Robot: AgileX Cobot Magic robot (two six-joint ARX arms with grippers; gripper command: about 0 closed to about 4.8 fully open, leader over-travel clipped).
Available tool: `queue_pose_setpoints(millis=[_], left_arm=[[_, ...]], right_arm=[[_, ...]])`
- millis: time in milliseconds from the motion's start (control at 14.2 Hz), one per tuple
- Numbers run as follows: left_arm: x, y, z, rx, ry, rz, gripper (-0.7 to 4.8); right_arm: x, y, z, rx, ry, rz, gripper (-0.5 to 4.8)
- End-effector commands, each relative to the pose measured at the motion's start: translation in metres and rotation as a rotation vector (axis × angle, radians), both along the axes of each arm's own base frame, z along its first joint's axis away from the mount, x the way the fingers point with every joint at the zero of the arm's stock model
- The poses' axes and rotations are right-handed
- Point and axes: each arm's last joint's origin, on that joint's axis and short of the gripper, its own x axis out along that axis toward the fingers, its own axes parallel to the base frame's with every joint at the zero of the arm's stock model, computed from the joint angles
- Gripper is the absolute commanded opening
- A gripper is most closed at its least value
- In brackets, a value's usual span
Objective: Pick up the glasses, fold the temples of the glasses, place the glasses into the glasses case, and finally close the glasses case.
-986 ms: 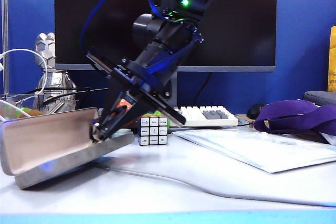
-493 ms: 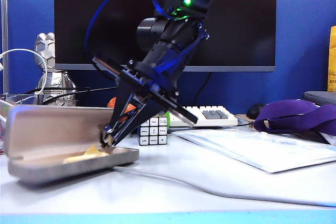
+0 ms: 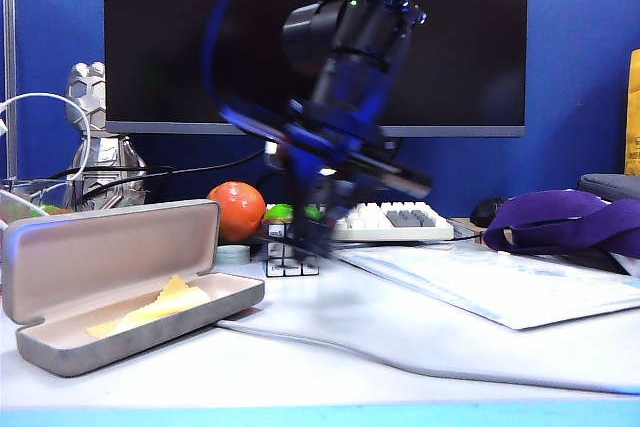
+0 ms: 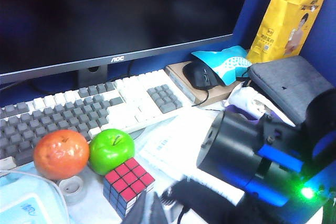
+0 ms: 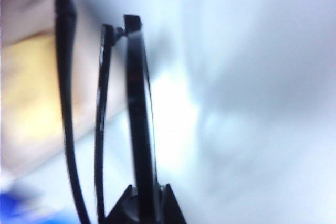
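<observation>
Jaws of right gripper (image 5: 147, 195) pinch one glasses (image 5: 137, 108), two temples (image 5: 67, 103) folded.

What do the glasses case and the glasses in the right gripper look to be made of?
Glasses case: apparently a hard shell in matte grey woven-look fabric, with smooth pale beige lining and a yellow cloth inside. Glasses, pinched in the right gripper: thin glossy black frame, plastic or coated metal; blur leaves it open.

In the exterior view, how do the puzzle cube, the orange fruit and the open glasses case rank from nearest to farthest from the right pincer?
The right pincer, blurred, hangs near the middle of the table, shut on the glasses.
1. Puzzle cube: just beside and below it.
2. Orange fruit: further left, behind.
3. Glasses case: far left, open, yellow cloth inside.
</observation>
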Motion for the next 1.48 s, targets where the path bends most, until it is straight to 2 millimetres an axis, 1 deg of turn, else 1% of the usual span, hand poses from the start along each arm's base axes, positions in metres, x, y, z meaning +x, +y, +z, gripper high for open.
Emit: queue_pose_setpoints(millis=[70,141,211,282,352,423,563,634,704,775,845,915,986,1056,1197,1408,1479], left_arm=[[-0.001,0.000,0.003,-0.008,-0.019,-0.004,-0.05],[-0.001,0.000,0.003,-0.008,-0.019,-0.004,-0.05],[-0.001,0.000,0.003,-0.008,-0.019,-0.004,-0.05],[-0.001,0.000,0.003,-0.008,-0.019,-0.005,-0.05],[-0.001,0.000,0.003,-0.008,-0.019,-0.005,-0.05],[-0.001,0.000,0.003,-0.008,-0.019,-0.005,-0.05],[-0.001,0.000,0.003,-0.008,-0.019,-0.005,-0.05],[-0.001,0.000,0.003,-0.008,-0.019,-0.005,-0.05],[-0.001,0.000,0.003,-0.008,-0.019,-0.005,-0.05],[-0.001,0.000,0.003,-0.008,-0.019,-0.005,-0.05],[-0.001,0.000,0.003,-0.008,-0.018,-0.005,-0.05],[-0.001,0.000,0.003,-0.008,-0.018,-0.005,-0.05],[-0.001,0.000,0.003,-0.011,-0.017,-0.005,-0.05],[-0.001,0.000,0.003,-0.012,-0.017,-0.005,-0.05],[-0.001,0.000,0.003,-0.011,-0.017,-0.005,-0.05],[-0.001,0.000,0.003,-0.012,-0.016,-0.009,-0.05],[-0.001,0.000,0.003,-0.011,-0.015,-0.008,-0.05]], right_arm=[[0.005,-0.001,0.004,-0.156,-0.255,0.276,-0.01],[0.006,-0.003,0.003,-0.212,-0.296,0.333,-0.01],[0.007,-0.004,0.004,-0.242,-0.314,0.364,0.33],[0.007,-0.005,0.004,-0.256,-0.323,0.360,1.87],[0.007,-0.005,0.007,-0.255,-0.326,0.360,2.79],[0.006,-0.006,0.010,-0.250,-0.333,0.359,2.79],[0.002,-0.009,0.024,-0.237,-0.367,0.364,2.78],[0.001,-0.012,0.033,-0.255,-0.407,0.347,2.73],[0.003,-0.019,0.043,-0.324,-0.467,0.309,2.53],[0.003,-0.027,0.049,-0.330,-0.462,0.295,2.42],[0.001,-0.034,0.050,-0.265,-0.390,0.302,2.41],[-0.002,-0.039,0.049,-0.164,-0.264,0.294,2.37],[-0.005,-0.039,0.045,-0.092,-0.171,0.268,2.38],[-0.003,-0.036,0.039,-0.074,-0.138,0.232,2.38],[0.000,-0.025,0.023,-0.084,-0.114,0.221,2.38],[0.009,-0.015,-0.012,-0.138,-0.060,0.177,2.37],[0.012,-0.013,-0.020,-0.148,-0.052,0.173,2.20]])
